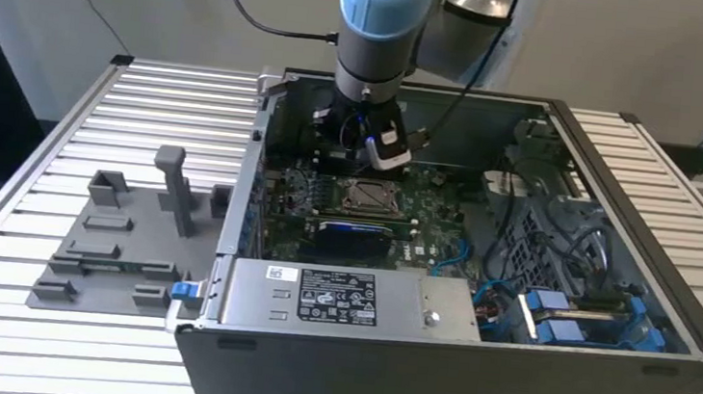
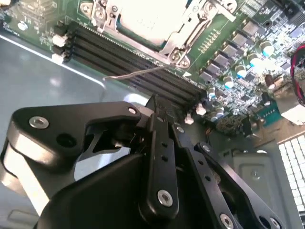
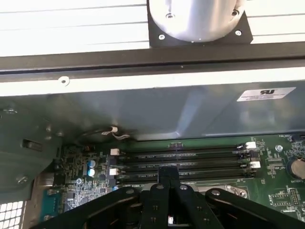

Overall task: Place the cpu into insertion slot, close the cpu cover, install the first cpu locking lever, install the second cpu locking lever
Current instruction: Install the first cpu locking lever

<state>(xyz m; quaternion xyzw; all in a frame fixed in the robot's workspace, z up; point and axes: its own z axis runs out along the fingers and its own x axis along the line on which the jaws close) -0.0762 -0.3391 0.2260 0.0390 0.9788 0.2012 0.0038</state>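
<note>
The tool has its fingers pressed together with nothing between them. It hangs over the 4 black memory slots just beside the insertion slot. The cpu sits in that slot, framed by the cpu cover. A thin wire lever juts from the slot toward the tool.

The cpu cover is bare bright metal, glossy enough to glare, and sits on a green lacquered circuit board. The gripper has matt black links with polished screw heads. The computer case is dull grey sheet metal. Beside the case, the worktop is ribbed pale metal.
</note>
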